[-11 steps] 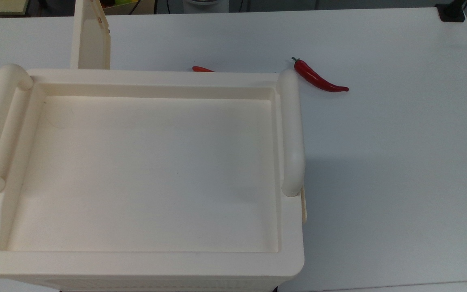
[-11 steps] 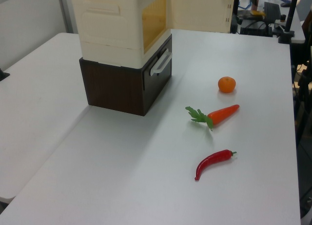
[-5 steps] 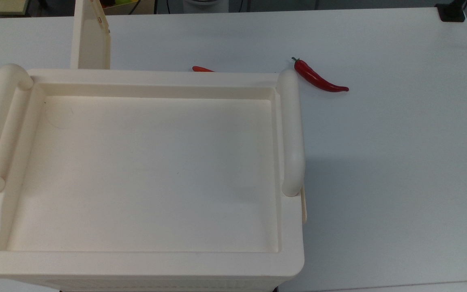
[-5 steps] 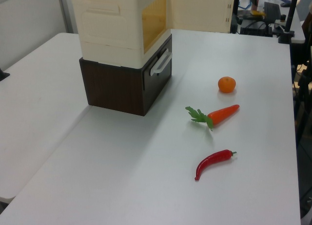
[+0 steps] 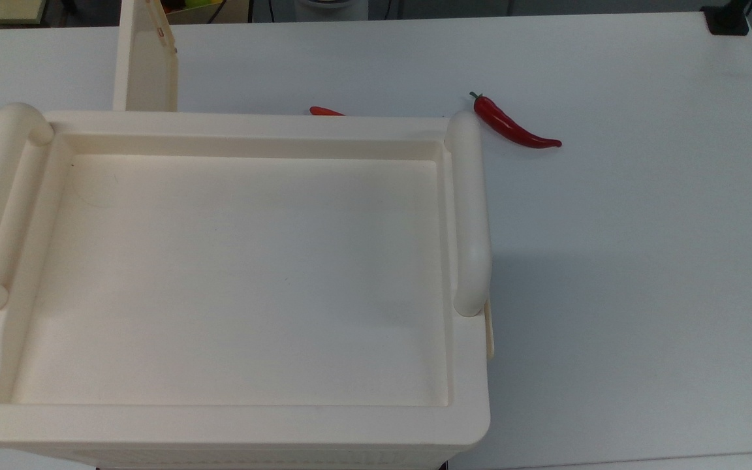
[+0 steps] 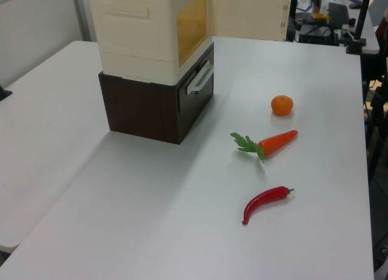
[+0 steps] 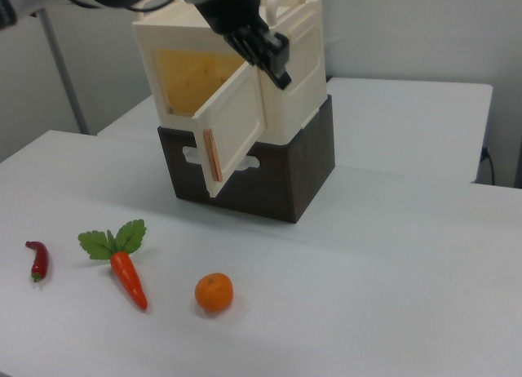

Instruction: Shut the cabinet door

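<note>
Gripper, black, hung just above the cabinet door's top edge; whether its fingers were parted or closed could not be told. That door stood swung open from the cream cabinet, which sat on a dark brown drawer box; the amber-lit interior looked bare. On the white table, at seven o'clock from the cabinet, lay one red chili, one carrot and one orange.
</note>
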`<state>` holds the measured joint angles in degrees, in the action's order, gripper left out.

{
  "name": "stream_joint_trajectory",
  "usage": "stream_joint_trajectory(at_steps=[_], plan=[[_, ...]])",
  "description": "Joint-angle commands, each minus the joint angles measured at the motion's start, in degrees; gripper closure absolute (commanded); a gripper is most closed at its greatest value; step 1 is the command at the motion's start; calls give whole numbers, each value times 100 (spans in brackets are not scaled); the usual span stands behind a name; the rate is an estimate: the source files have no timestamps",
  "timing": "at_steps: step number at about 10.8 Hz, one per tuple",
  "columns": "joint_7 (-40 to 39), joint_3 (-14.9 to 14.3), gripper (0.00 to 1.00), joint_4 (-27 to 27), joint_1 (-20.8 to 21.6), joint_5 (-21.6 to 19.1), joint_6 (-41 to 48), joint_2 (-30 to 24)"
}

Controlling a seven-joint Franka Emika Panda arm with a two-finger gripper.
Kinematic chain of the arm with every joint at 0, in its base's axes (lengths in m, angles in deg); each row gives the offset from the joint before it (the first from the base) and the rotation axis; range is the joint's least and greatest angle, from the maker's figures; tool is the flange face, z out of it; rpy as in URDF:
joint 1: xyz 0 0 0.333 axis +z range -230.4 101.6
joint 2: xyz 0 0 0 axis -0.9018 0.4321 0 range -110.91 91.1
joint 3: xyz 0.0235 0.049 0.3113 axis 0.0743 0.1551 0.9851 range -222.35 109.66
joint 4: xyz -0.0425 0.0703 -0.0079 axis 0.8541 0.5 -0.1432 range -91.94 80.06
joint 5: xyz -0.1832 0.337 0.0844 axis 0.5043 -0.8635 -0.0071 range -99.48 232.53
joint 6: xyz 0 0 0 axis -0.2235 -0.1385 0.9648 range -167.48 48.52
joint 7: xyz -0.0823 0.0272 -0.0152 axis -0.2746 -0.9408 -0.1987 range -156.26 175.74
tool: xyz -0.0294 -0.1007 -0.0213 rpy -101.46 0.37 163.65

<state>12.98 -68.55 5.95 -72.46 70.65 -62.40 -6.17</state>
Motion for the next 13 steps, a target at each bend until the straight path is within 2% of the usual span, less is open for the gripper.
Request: stream_joint_trajectory(at_steps=[1, 2, 4, 5, 7, 13], plan=[[-95, 16, 96, -405, 41, -411, -171, 31], [-95, 60, 100, -485, 59, -586, -145, 31], [-78, 69, 100, -521, 243, -868, -101, 48], [-34, 69, 100, -521, 340, -878, -66, 101], [-25, 69, 100, -530, 559, -1219, -21, 110], [721, 69, 100, -512, 1297, -1467, -318, 320]])
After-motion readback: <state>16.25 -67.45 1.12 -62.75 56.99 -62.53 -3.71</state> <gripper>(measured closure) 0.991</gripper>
